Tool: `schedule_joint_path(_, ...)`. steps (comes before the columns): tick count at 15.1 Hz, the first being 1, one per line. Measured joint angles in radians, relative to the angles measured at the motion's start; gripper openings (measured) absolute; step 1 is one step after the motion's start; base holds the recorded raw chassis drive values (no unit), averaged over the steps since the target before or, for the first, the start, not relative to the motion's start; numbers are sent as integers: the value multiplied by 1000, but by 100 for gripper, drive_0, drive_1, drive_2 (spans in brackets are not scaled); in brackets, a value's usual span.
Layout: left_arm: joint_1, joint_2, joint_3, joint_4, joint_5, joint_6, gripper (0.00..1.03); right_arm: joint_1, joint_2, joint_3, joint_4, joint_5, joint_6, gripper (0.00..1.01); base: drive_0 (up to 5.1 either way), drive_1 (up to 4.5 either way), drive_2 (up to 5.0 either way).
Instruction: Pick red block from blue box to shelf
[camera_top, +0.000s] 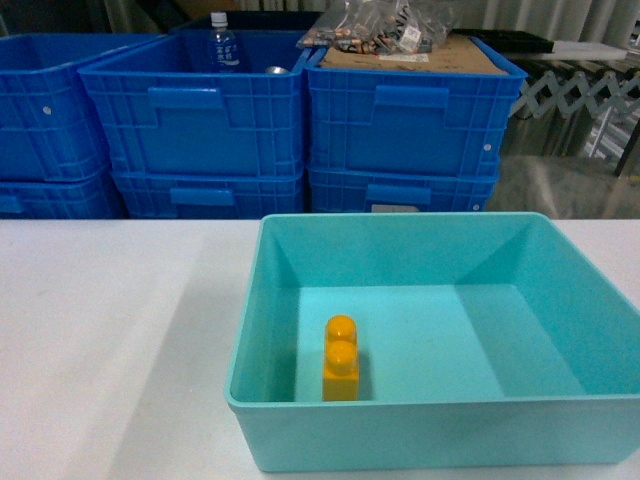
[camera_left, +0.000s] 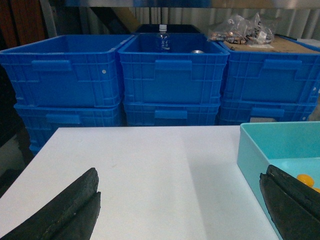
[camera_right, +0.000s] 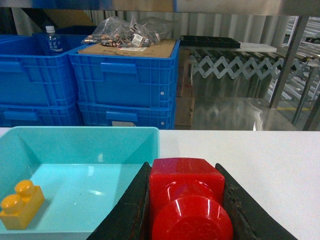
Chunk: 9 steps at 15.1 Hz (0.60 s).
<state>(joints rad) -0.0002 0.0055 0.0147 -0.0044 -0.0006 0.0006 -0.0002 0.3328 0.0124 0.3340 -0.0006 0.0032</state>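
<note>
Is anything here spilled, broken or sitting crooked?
Nothing stands out. The yellow block stands upright inside the blue box, which sits flat on the white table. The red block is clamped in the right gripper, studs toward the camera. The left gripper is open and empty.

My left pincer (camera_left: 180, 210): two matte black, wedge-shaped fingers (camera_left: 65, 210), layered, worn edges.
My right pincer (camera_right: 186, 205): black, rough-textured fingers (camera_right: 127, 212), scuffed, speckled rims.
</note>
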Motion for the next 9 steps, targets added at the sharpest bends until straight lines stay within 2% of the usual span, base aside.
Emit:
schedule_joint_path(8,0,0,0,0,0,0,98,0,-169,0,-177,0,0,28,0,0,0)
schedule_joint_path(9,0,0,0,0,-1,0,98,0,-275,0,-330,0,0,28,0,0,0)
